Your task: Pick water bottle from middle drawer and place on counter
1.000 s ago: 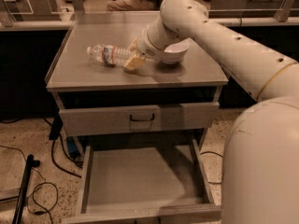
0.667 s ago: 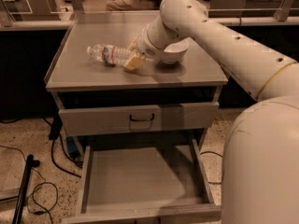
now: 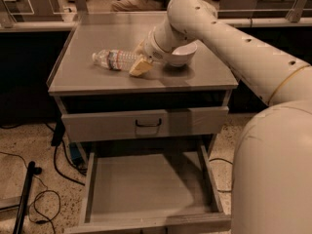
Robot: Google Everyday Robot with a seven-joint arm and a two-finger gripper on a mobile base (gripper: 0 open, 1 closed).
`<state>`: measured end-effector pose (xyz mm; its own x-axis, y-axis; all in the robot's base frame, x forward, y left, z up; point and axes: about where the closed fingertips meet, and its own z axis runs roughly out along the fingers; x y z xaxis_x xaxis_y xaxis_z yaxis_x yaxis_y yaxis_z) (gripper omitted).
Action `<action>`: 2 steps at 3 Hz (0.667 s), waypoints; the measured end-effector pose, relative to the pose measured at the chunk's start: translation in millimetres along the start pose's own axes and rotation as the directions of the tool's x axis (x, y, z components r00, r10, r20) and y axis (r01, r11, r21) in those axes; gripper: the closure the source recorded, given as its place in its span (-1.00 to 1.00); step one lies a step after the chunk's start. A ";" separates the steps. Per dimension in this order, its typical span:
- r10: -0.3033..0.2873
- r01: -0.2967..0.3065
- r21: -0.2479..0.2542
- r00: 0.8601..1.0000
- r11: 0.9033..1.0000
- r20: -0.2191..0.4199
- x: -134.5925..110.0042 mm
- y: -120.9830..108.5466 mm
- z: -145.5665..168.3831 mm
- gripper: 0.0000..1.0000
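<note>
The water bottle [image 3: 114, 59] lies on its side on the grey counter [image 3: 97, 38], cap pointing left, red-and-dark label band facing up. My gripper [image 3: 138, 57] is at the bottle's base end, low over the counter top, with my arm reaching in from the right. The middle drawer [image 3: 146, 184] is pulled out below, its flat grey floor bare.
A white bowl [image 3: 181, 55] stands on the counter right behind my wrist. A shut drawer front with a black loop handle [image 3: 147, 123] sits above the open drawer. Black cables [image 3: 29, 189] lie on the floor at left. My pale body [image 3: 273, 169] fills the right side.
</note>
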<state>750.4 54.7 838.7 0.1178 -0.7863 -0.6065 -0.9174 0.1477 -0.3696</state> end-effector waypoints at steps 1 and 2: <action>0.000 0.000 0.000 1.000 1.000 0.000 0.0 0.1 0.1 -1.00; 0.000 0.000 0.000 1.000 1.000 0.000 0.0 0.1 0.2 -1.00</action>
